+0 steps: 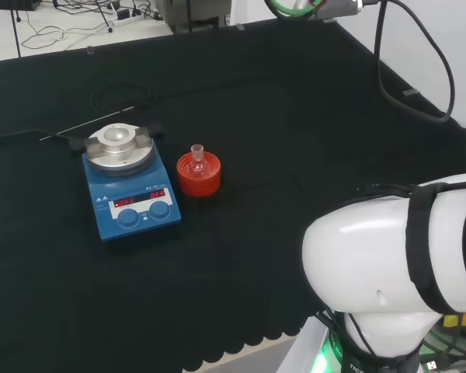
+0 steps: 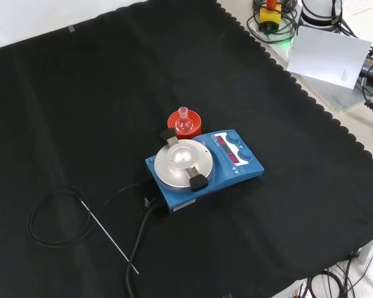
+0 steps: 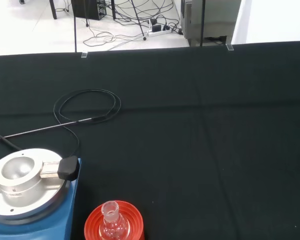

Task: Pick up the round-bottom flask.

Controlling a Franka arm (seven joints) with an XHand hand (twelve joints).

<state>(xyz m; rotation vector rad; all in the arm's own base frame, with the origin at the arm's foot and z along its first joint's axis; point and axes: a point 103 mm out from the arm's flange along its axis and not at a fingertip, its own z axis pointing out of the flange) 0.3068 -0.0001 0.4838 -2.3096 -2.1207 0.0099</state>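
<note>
Glass round-bottom flask is sitting untouched on its red stand beside the blue hotplate; reaching's next, can't tell the hand's state.

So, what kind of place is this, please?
Probably a chemistry lab bench set up for robot work: a round-bottom flask on a red ribbed stand, a blue hotplate stirrer, and black cloth covering it.

- Round-bottom flask: clear glass.
- Ribbed stand: bright red.
- Stirrer plate: blue body, silver round top, red lit digits, blue knobs.
- Cloth: plain black, scalloped edge.
- Arm link: white, black strap.
</note>
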